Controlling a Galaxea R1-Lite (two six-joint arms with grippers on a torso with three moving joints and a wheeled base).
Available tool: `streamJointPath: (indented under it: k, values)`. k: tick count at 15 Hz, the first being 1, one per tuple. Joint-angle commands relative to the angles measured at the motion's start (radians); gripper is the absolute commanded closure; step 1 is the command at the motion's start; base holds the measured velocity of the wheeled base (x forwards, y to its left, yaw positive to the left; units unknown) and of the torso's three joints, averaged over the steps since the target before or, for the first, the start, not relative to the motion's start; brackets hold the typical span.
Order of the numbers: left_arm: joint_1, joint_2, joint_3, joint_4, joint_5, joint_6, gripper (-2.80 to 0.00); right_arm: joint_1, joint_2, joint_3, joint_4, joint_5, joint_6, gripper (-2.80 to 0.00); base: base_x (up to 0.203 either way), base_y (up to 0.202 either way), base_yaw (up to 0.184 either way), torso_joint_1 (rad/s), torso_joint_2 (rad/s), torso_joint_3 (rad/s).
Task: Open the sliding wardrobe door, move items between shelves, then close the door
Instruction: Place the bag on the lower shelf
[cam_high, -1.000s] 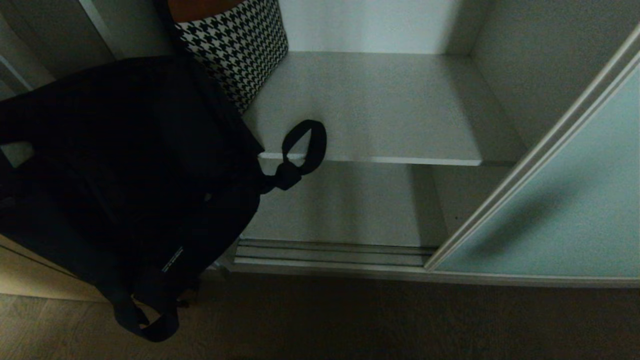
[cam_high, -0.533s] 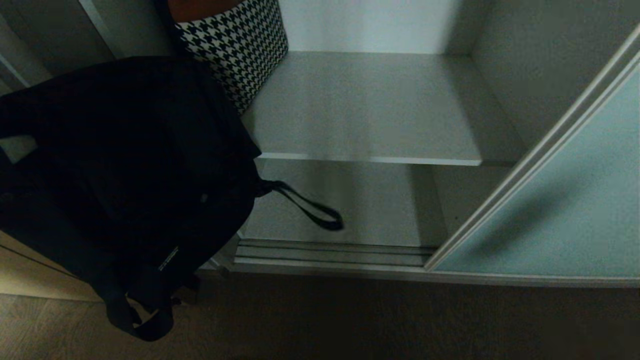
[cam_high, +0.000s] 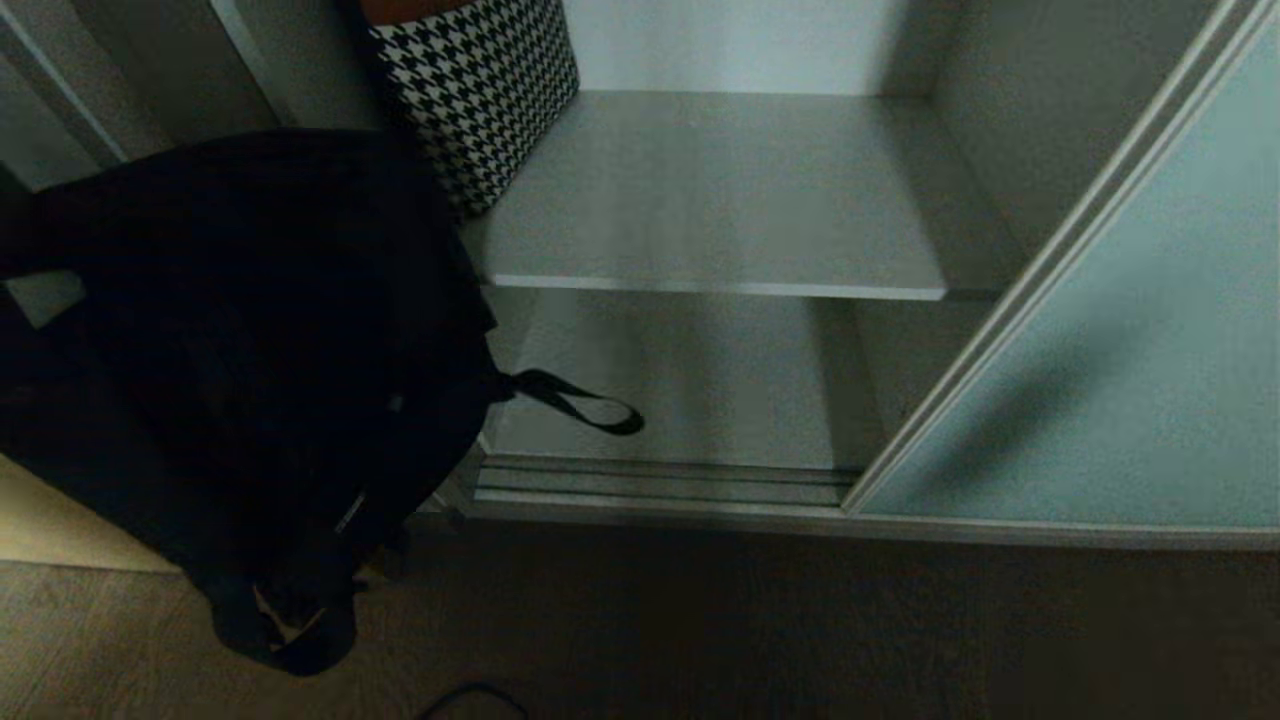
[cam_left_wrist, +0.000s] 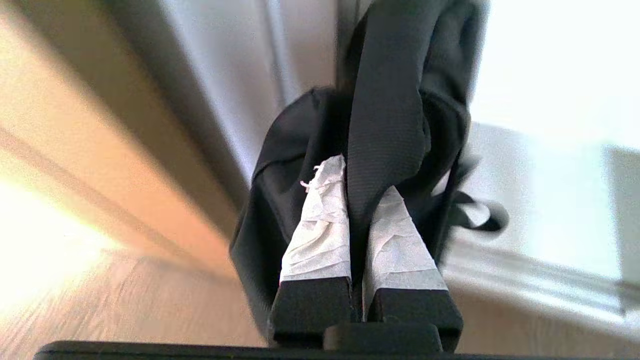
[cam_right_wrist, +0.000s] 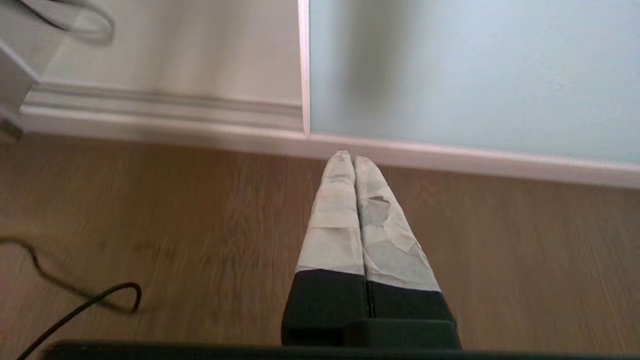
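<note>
The floppy black bag (cam_high: 250, 350) hangs in the air before the wardrobe's left side, its bottom over the floor. My left gripper (cam_left_wrist: 359, 177) is shut on the bag's wide black strap (cam_left_wrist: 385, 100), and the bag's body (cam_left_wrist: 280, 165) dangles beyond the fingers; this gripper does not show in the head view. A thin loop (cam_high: 585, 405) dangles in front of the lower shelf (cam_high: 700, 370). The houndstooth bag (cam_high: 480, 90) stands at the left end of the upper shelf (cam_high: 730, 200). The sliding wardrobe door (cam_high: 1100, 380) is pushed to the right. My right gripper (cam_right_wrist: 354, 159) is shut and holds nothing, low over the floor by the door (cam_right_wrist: 475, 75).
A ribbed silver floor track (cam_high: 660, 485) runs along the wardrobe's front. A beige wooden panel (cam_high: 40, 520) stands left of the black bag. A black cable (cam_right_wrist: 80, 310) lies on the wooden floor (cam_right_wrist: 175, 225) near my right arm.
The bag's thin loop has slipped off the upper shelf's front edge and now hangs lower, before the lower shelf. The whole head view has shifted a little. The grip on the strap is unchanged.
</note>
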Motion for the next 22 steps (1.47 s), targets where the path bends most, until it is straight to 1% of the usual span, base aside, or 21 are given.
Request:
streamJointPath:
  k: [1,4,9,11,12,14,15,20,22]
  values:
    - [0.0,0.004,0.003,-0.003,-0.002,-0.001,0.0,0.0,0.0,0.0,0.0,0.0,0.0,0.0,-0.197,0.0,-0.002,-0.002,-0.01,0.002]
    - [-0.007,0.002,0.017,-0.003,-0.038,-0.003,0.0,0.0,0.0,0.0,0.0,0.0,0.0,0.0,-0.085,0.0,0.001,-0.002,0.0,0.005]
    - [-0.007,-0.022,0.089,-0.01,-0.055,0.001,0.0,0.0,0.001,0.0,0.0,0.0,0.0,0.0,0.0,0.0,0.0,0.0,0.0,0.0]
    - [-0.008,-0.026,0.133,-0.068,-0.071,-0.001,0.0,0.0,0.001,0.0,0.0,0.0,0.0,0.0,0.0,0.0,0.0,0.0,0.0,0.0]
    - [-0.009,-0.03,0.143,-0.083,-0.074,-0.001,0.0,0.0,0.0,0.0,0.0,0.0,0.0,0.0,0.0,0.0,0.0,0.0,0.0,0.0]
    - [-0.013,-0.044,0.2,-0.122,-0.078,-0.003,0.0,0.0,0.0,0.0,0.0,0.0,0.0,0.0,0.0,0.0,0.0,0.0,0.0,0.0]
    - [-0.013,-0.044,0.21,-0.124,-0.08,-0.004,0.0,0.0,0.0,0.0,0.0,0.0,0.0,0.0,0.0,0.0,0.0,0.0,0.0,0.0]
    - [-0.019,-0.036,0.203,-0.122,-0.1,-0.006,0.0,0.0,0.0,0.0,0.0,0.0,0.0,0.0,0.0,0.0,0.0,0.002,0.0,-0.107]
    - [-0.038,-0.033,0.203,-0.121,-0.1,-0.007,0.0,0.0,0.0,0.0,0.0,0.0,0.0,0.0,0.0,0.0,0.0,0.002,0.0,-0.191]
